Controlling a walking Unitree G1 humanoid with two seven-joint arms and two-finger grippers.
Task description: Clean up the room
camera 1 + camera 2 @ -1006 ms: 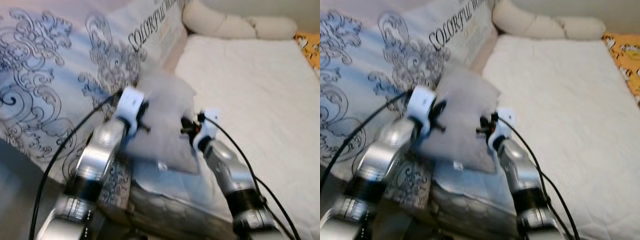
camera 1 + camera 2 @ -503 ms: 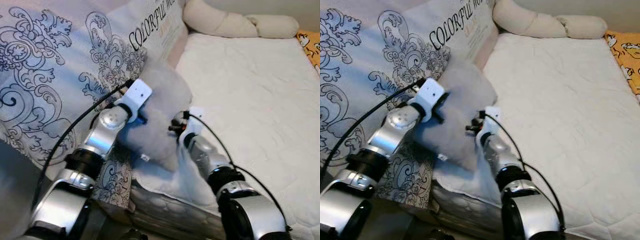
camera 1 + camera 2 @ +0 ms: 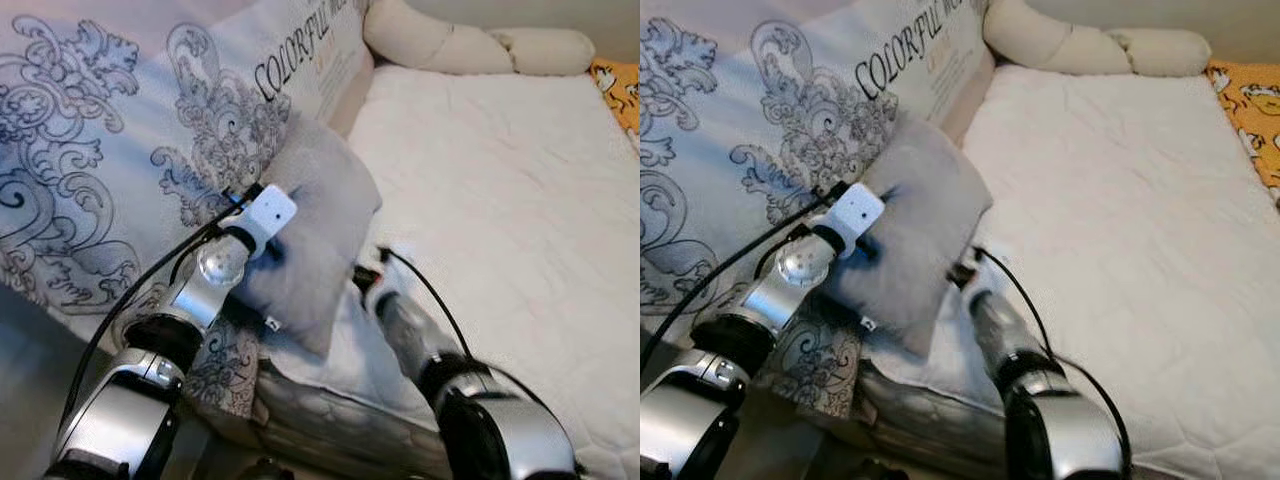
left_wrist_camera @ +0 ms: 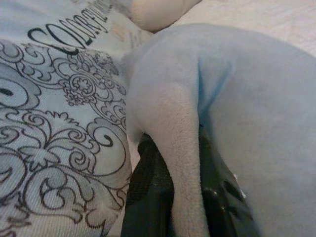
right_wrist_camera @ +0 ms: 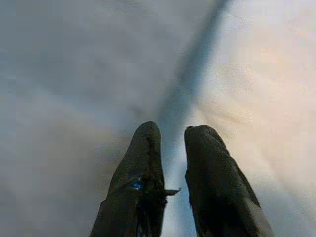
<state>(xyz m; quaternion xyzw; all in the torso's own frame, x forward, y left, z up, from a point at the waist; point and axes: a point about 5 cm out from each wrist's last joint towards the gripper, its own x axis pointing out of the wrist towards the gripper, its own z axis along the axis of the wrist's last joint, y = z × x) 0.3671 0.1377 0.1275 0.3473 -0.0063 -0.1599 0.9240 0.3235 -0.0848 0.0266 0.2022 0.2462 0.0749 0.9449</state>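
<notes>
White quilted bed (image 3: pixel 520 190) fills the right and far side. Patterned duvet (image 3: pixel 110 150) heaped on left. Long cream bolster (image 3: pixel 470 45) at far end. Grey pillow (image 3: pixel 315 225) lies at near left edge of bed, leaning on duvet. Left gripper (image 4: pixel 185 197) pinching a fold of pillow. Right gripper (image 5: pixel 170 163) just beside pillow's near right edge, fingers almost together, holding nothing.

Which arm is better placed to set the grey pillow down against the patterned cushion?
Left, probably. The left claw is shut on a fold of the grey pillow, right beside the patterned cushion. The right claw is off the fabric, nearly shut, holding nothing.
</notes>
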